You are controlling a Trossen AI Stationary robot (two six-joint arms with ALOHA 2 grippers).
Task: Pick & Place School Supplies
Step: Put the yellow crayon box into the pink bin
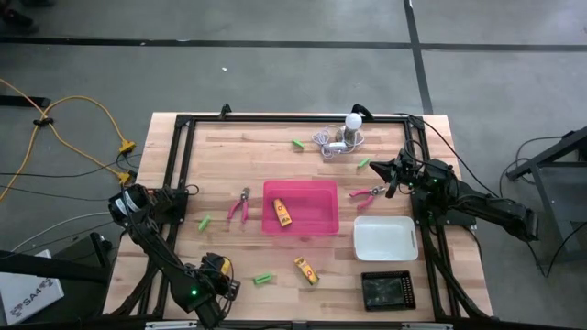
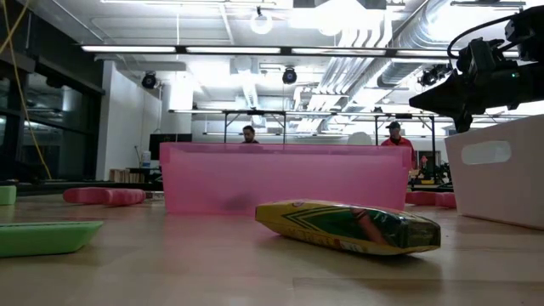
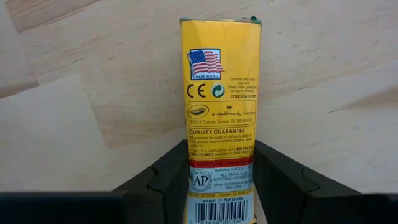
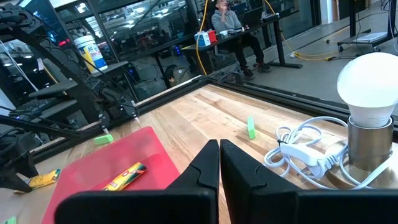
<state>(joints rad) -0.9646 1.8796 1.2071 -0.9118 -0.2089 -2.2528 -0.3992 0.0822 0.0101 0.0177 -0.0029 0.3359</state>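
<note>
Jaws: left gripper (image 3: 221, 186) clamps crayon box (image 3: 222, 112) | right pressed together | box: yellow, barcode label

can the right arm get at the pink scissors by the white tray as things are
Probably yes. The pink scissors lie in the open on the table right beside the right gripper, with nothing over or between them. The gripper is shut, so it would have to open first.
</note>
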